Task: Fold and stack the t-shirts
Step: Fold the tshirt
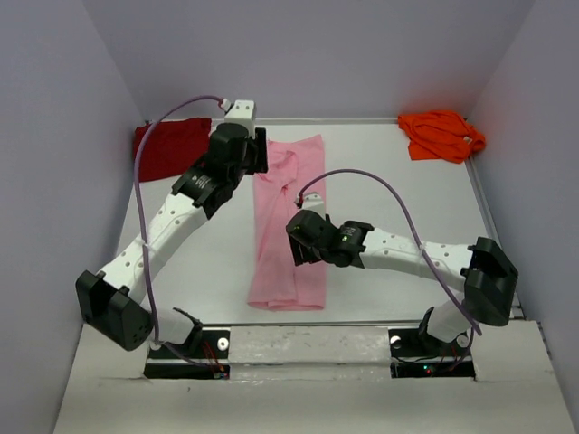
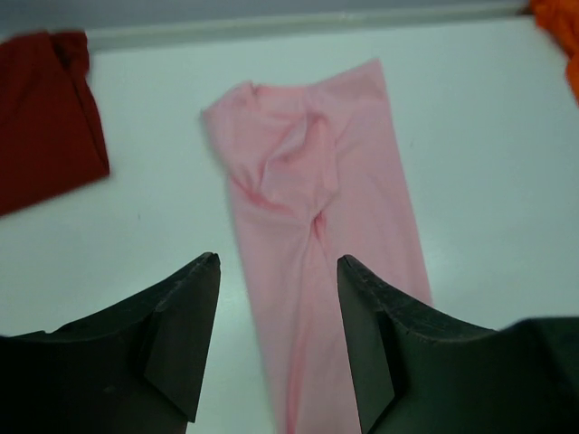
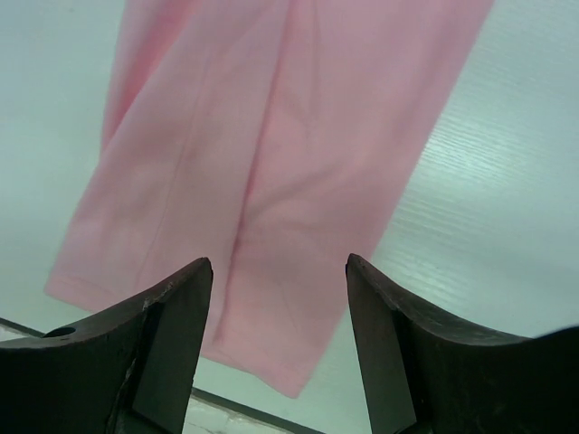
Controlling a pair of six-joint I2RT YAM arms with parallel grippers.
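Observation:
The light pink t-shirt (image 1: 289, 226) lies in the middle of the table, folded into a long narrow strip running front to back; its far end is wrinkled (image 2: 298, 172). My left gripper (image 1: 256, 152) hovers open and empty above the strip's far end (image 2: 279, 262). My right gripper (image 1: 300, 246) hovers open and empty over the strip's near half (image 3: 279, 262), with the pink cloth (image 3: 271, 163) below its jaws. The dark red t-shirt (image 1: 167, 146) lies folded at the back left, also in the left wrist view (image 2: 45, 117). The bright orange t-shirt (image 1: 441, 134) lies crumpled at the back right.
The white table (image 1: 398, 190) is walled by grey panels at the back and both sides. Its front edge (image 3: 226, 409) runs just beyond the pink strip's near end. A corner of the orange t-shirt (image 2: 561, 36) shows in the left wrist view.

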